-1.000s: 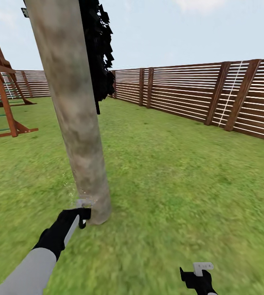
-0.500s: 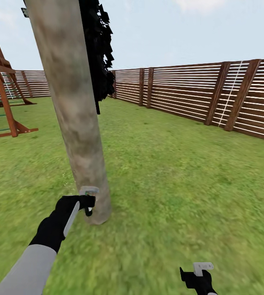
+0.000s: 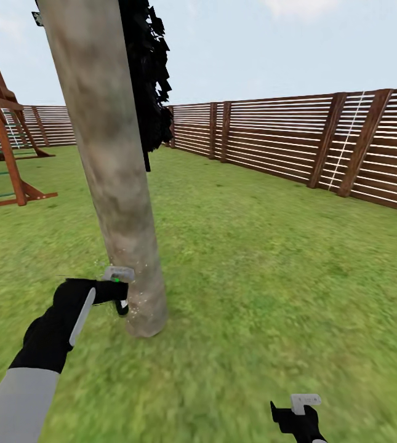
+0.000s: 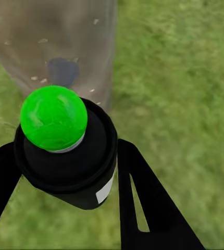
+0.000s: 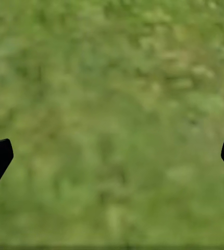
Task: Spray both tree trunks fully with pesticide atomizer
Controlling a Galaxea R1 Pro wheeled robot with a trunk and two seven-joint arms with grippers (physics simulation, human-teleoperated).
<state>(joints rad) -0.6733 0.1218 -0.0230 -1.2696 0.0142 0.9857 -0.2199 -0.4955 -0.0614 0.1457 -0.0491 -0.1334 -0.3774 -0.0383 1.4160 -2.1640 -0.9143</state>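
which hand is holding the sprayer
The left hand, beside the tree trunk, grips the green-topped atomizer; the right hand hangs open over grass.

A red-brown wooden play frame [image 3: 1,129] stands at about ten o'clock, its slanted legs planted on the grass and green rungs crossing its lower part. Behind the thick pale column at eleven o'clock rises a slim tree with ragged black leaves [image 3: 146,80] on a thin dark stem. A pale blue sky [image 3: 272,43] with a faint white cloud at one o'clock spreads overhead. A thin white line [image 3: 346,140] runs aslant down the slatted boards at two o'clock, between two leaning brown posts [image 3: 364,143]. A small dark patch [image 4: 62,70] shows on the bark in the left wrist view.
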